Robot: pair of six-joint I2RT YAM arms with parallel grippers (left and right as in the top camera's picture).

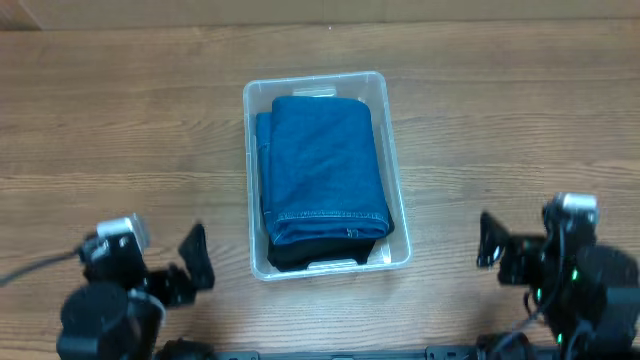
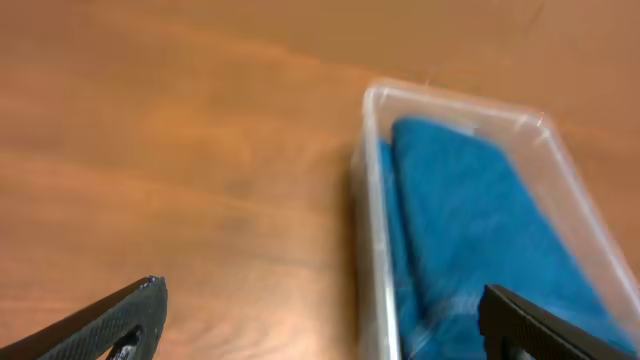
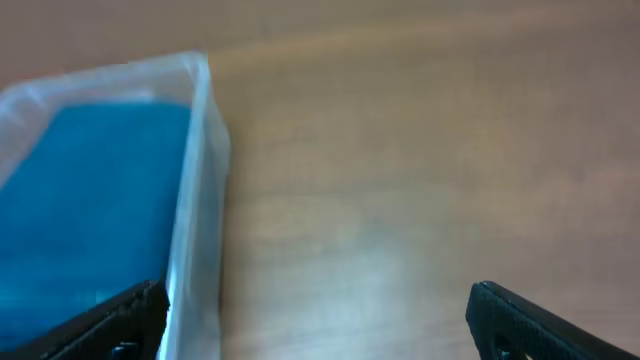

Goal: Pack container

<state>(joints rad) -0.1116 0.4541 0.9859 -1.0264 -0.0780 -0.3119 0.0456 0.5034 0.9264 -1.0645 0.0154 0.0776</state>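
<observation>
Black fingertips frame the bottom corners of both wrist views. The left gripper (image 2: 322,305) holds its jaws spread wide with nothing between them, and the right gripper (image 3: 317,300) is likewise agape and empty.

Between the two arms, in the middle of the wooden table (image 1: 120,120), sits the container (image 1: 248,180), a clear plastic bin with its long side running away from the robot. Folded blue denim (image 1: 325,170) (jeans, to judge by the stitched hem) fills it almost wall to wall. The denim lies flat on a dark garment (image 1: 300,255) that shows only at the near end.

From overhead, both grippers hang well above the near edge of the table, one on each side of the bin and apart from it. Each wrist camera catches the bin's side wall toward the inner edge of its view. That placement is caught in mid-motion, with the arms kept off the load so the fold is not disturbed and the fingers open because there is nothing to carry.

The tight, squared fold seems chosen to match the bin's shape, so the cloth stays inside the rounded corners instead of spilling over the rim. Whether it sits fully below the rim cannot be told from these angles.

With both grippers empty and the clothing inside the walls, the packing looks finished or very nearly so.
</observation>
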